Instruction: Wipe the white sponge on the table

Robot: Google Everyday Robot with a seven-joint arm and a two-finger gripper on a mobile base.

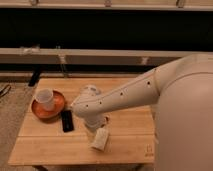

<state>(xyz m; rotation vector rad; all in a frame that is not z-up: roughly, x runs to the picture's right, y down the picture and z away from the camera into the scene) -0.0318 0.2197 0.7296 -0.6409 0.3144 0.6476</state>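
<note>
The white sponge [100, 139] is a small cream block lying on the light wooden slatted table [50, 146], near the front edge at the middle. My white arm reaches in from the right across the table. My gripper [96, 124] is at the arm's end, pointing down just above and behind the sponge, right of the black phone [66, 120]. The arm's end hides the gripper's tips and the sponge's far edge.
An orange bowl [40, 110] holding a white cup [45, 98] stands at the table's left. The black phone lies just right of it. A dark wall with a low ledge [100, 54] runs behind the table. My robot body fills the right side.
</note>
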